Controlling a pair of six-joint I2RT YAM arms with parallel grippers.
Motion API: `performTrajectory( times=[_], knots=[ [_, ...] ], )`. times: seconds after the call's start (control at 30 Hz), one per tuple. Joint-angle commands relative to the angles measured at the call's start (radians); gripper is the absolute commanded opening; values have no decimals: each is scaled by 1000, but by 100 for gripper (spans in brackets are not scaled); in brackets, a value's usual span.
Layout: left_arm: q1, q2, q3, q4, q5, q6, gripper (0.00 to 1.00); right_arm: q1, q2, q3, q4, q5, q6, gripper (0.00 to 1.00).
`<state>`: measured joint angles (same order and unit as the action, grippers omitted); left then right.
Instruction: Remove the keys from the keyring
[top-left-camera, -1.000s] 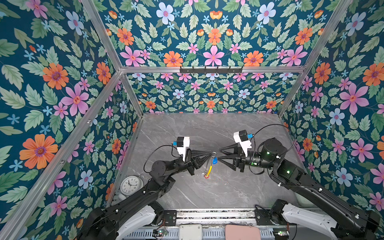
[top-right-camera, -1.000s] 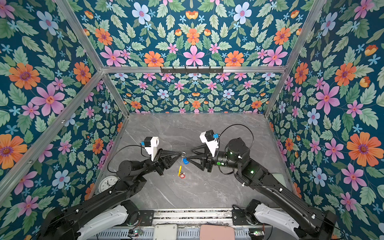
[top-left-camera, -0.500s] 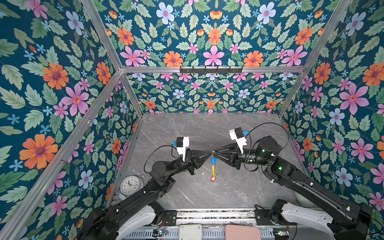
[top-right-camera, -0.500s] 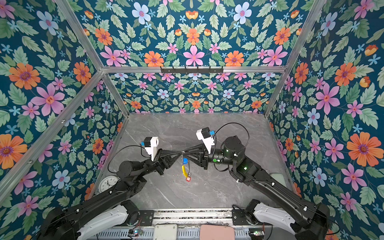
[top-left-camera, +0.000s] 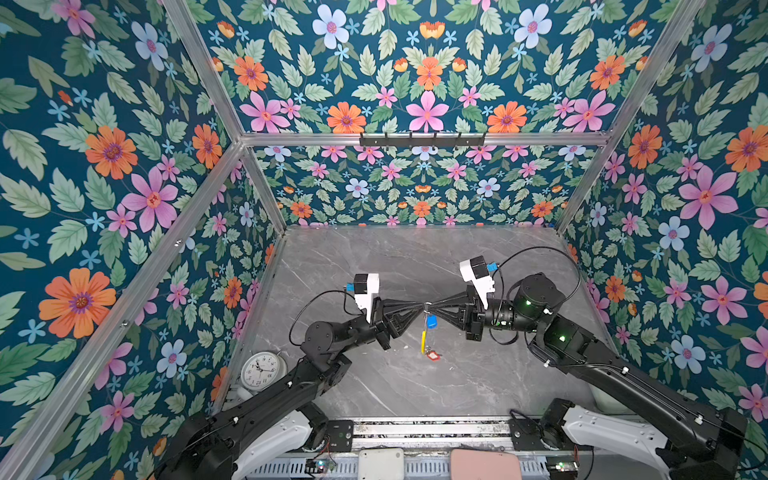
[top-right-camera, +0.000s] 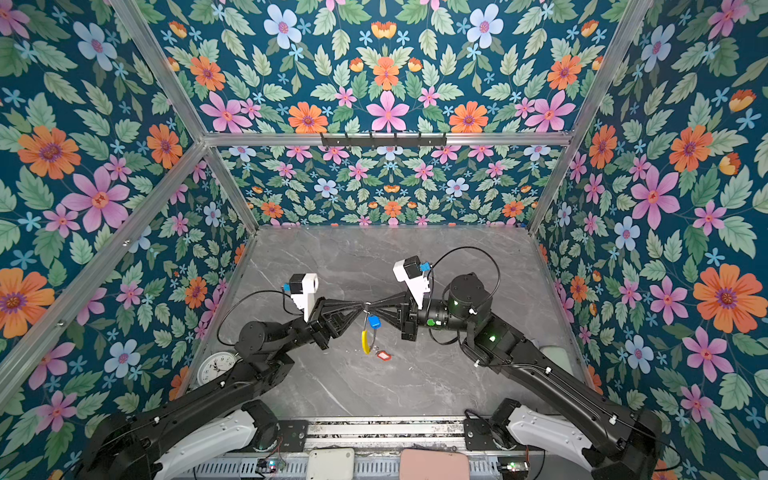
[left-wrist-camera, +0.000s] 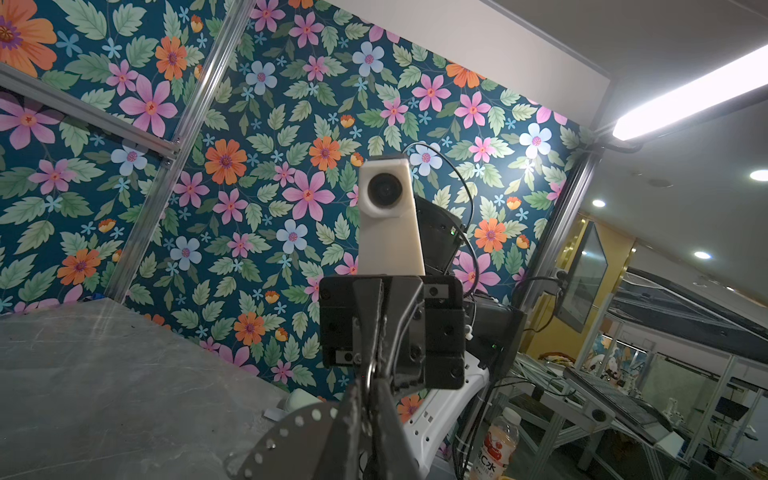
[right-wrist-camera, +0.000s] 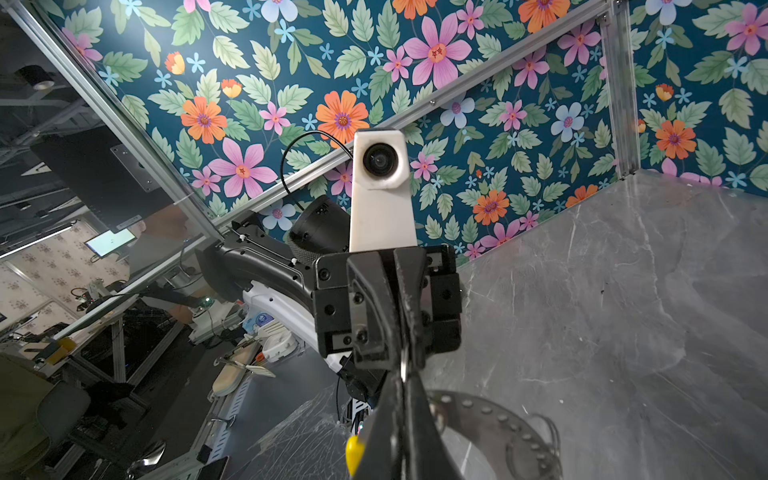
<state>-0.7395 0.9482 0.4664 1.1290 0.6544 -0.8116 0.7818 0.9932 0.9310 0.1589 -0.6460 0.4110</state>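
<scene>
The right gripper (top-left-camera: 431, 308) is clenched on the top of the keyring (top-left-camera: 423, 341), tip to tip with the left gripper (top-left-camera: 422, 308). The left jaws look nearly together at the same spot, but whether they grip cannot be told. The ring hangs above the marble table (top-left-camera: 374, 257), with the blue-tagged key (top-left-camera: 432, 321) high and the red-tagged key (top-left-camera: 433, 355) lowest. A second ago the right gripper stood spread and apart from the ring, which hung from the left alone.

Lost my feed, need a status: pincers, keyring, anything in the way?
Right pincer shut on keyring top, mid-air. Left pincer tip-to-tip with it, grip unclear. Blue-tagged key and red-tagged key hang from the ring. Clock at left edge, clear.
</scene>
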Motion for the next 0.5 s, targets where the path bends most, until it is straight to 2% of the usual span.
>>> performTrajectory(
  times=[0.0,0.17,0.3,0.37,0.47],
  knots=[
    [1,-12,4,20,7,0,29,0,-9,9,-24,22,-31,0],
    [1,-49,7,-56,5,30,38,-2,-15,43,-144,21,-90,0],
    [1,-82,29,-169,21,65,44,-37,-16,56,-194,-25,-110,0],
    [1,-87,43,-207,35,74,51,-67,-16,58,-207,-65,-113,0],
    [2,-86,63,-267,55,86,49,-108,-17,66,-256,-118,-148,0]
  ],
)
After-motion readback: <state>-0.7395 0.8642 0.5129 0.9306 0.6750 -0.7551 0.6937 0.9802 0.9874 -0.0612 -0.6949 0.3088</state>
